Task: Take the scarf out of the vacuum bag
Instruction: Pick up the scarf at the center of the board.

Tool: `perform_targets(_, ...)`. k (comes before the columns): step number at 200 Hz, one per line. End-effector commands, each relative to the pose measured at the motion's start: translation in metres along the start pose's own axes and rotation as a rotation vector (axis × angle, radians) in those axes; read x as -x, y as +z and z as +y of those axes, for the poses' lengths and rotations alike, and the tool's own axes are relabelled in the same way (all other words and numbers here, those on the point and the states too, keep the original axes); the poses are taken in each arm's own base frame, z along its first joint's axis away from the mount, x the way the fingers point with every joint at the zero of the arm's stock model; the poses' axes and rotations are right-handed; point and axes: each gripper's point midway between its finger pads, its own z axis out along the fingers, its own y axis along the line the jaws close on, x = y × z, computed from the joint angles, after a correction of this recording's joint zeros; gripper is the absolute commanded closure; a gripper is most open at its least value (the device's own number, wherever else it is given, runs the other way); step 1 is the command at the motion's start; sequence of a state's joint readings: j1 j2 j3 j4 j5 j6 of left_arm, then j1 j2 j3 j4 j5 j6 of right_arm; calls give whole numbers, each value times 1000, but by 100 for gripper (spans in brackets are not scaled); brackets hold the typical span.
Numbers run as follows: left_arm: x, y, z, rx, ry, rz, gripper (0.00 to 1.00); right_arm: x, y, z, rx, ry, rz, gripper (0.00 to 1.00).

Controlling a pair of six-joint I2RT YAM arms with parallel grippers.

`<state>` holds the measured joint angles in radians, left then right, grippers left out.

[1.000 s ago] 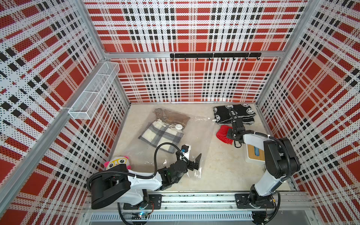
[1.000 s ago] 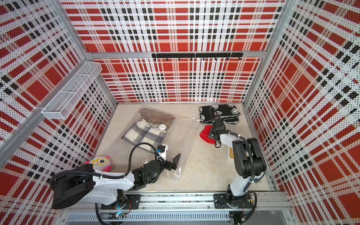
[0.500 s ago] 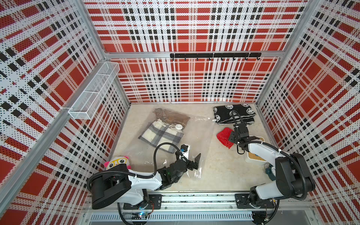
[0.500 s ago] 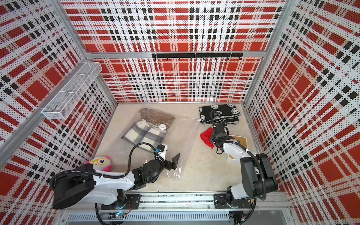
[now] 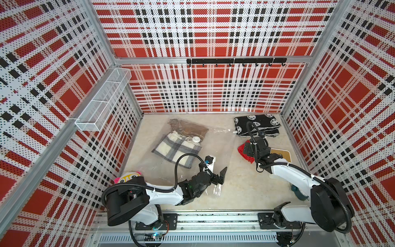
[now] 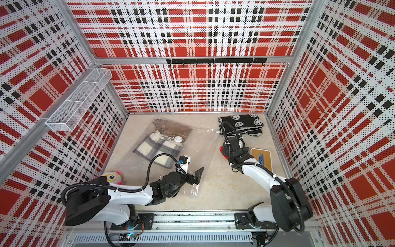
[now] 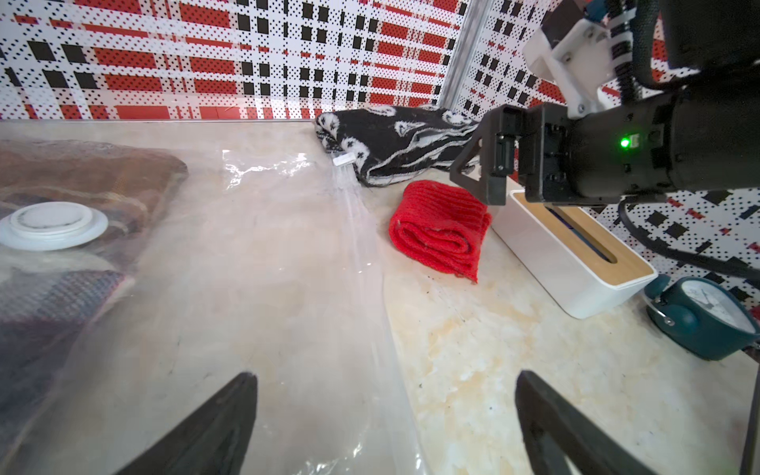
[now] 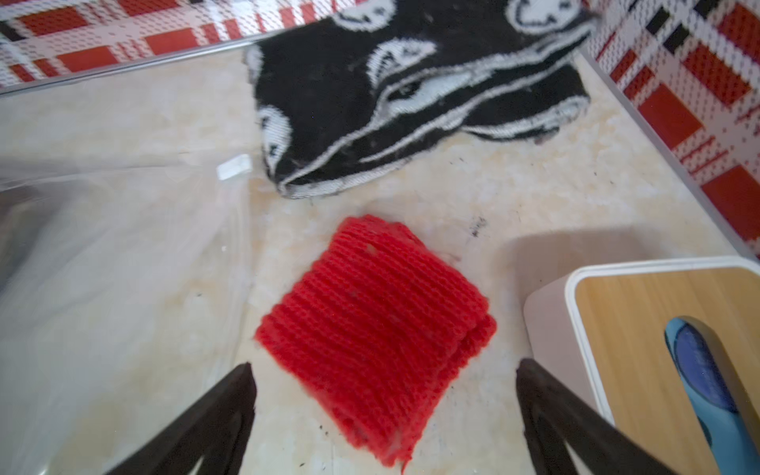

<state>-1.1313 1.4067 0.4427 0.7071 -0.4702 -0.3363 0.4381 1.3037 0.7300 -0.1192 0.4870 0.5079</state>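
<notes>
Marbled tabletop, crinkly clear vacuum bag

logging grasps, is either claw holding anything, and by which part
Nothing is held: right claw open above the red scarf, left claw open over the vacuum bag.

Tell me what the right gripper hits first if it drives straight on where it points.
The right gripper, jaws open, points at the folded red scarf. It would probably meet that first, though the gap to it is unclear.
</notes>
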Motion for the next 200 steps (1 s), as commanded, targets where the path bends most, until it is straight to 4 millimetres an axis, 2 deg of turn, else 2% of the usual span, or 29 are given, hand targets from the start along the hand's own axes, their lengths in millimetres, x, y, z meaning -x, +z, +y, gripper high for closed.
perform_targets(1, -3, 3, -9, -6, 9, 19, 2, 28, -20, 12, 98, -58, -171, 0)
perform_targets(20, -7, 7, -7, 23, 13, 34, 2, 33, -29, 27, 216, -87, -243, 0)
perform_targets(39, -10, 9, -5, 36, 16, 39, 2, 29, -24, 35, 253, -76, -199, 0)
perform_targets(95, -21, 15, -11, -2, 37, 60, 2, -26, 38, 52, 198, -200, 43, 8)
perform_targets(118, -23, 14, -11, -6, 37, 56, 2, -45, 59, 47, 126, -227, 116, 12)
perform_targets(130, -24, 12, -9, -3, 36, 54, 2, -53, 63, 46, 120, -226, 147, 15)
perform_targets(156, -25, 9, -3, 10, 22, 44, 2, -69, 63, 40, 93, -223, 183, 16)
perform_targets(183, -23, 7, 4, 18, 3, 29, 2, -82, 65, 22, -69, -255, 231, 15)
perform_targets(200, -23, 6, 7, 15, -8, 26, 2, -86, 71, 18, -125, -275, 247, 15)
